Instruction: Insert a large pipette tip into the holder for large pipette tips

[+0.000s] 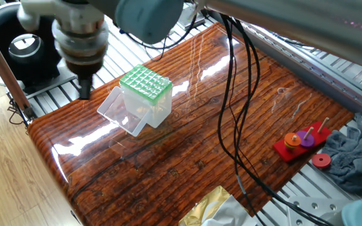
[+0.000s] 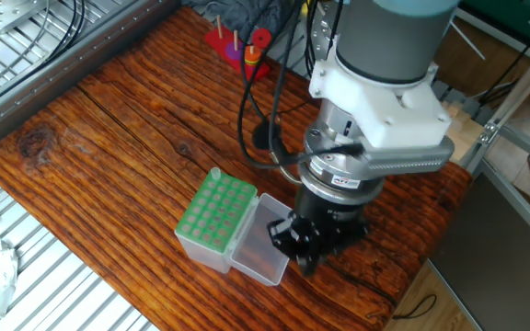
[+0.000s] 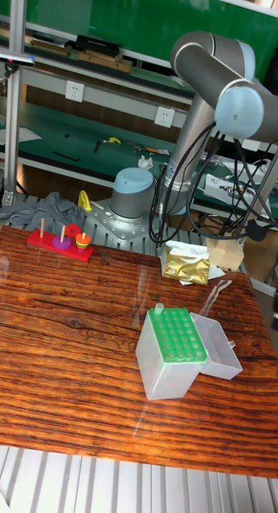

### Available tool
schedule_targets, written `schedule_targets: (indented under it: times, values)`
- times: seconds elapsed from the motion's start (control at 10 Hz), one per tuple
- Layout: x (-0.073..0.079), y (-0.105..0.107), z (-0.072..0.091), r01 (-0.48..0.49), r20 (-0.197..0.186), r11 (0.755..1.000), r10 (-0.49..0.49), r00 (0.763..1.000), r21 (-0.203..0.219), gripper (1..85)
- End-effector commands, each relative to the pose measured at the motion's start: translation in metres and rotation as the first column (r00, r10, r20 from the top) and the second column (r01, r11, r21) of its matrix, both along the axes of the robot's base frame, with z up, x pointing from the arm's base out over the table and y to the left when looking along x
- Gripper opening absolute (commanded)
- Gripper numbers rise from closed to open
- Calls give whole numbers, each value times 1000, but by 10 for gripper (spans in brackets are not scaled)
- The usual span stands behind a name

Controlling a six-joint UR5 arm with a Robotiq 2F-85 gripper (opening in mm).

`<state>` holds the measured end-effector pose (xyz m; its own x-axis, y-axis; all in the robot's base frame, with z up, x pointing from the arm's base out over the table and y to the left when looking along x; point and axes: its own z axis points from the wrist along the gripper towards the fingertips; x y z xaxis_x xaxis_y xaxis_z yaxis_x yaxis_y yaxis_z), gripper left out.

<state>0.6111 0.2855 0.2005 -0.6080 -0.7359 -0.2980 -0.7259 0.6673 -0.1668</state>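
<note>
The holder for large pipette tips (image 1: 145, 94) is a clear box with a green grid top (image 2: 212, 213), and its clear lid (image 2: 267, 237) hangs open to one side. One large pipette tip (image 3: 160, 308) stands upright in a corner hole of the grid (image 2: 214, 175), with only its whitish top showing. My gripper (image 2: 300, 250) hangs past the open lid near the table's edge (image 1: 83, 93), apart from the holder. It is nearly closed, and nothing is between its dark fingers.
A red peg board with coloured rings (image 1: 301, 143) and a grey cloth (image 1: 354, 157) lie at the far end of the table. A gold foil pack (image 3: 187, 264) sits at the edge. Black cables (image 1: 231, 119) hang over the table. A slender clear shape (image 3: 215, 296) lies behind the lid.
</note>
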Motion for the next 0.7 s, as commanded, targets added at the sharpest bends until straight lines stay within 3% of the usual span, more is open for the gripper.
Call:
schedule_targets:
  times: [0.0,0.1,0.3,0.4,0.5,0.6]
  values:
    - [23,4,10,158,52,985,-162,985,75,37]
    - [14,-8,4,164,19,986,-165,986,22,10]
    - [12,-27,-2,161,11,984,-161,987,-70,10]
    - [-3,-34,-7,153,-51,981,-160,986,-117,10]
    - [-1,-40,-9,155,-54,977,-164,985,-146,10]
    - [-7,-37,-15,190,-95,973,-204,974,-134,10]
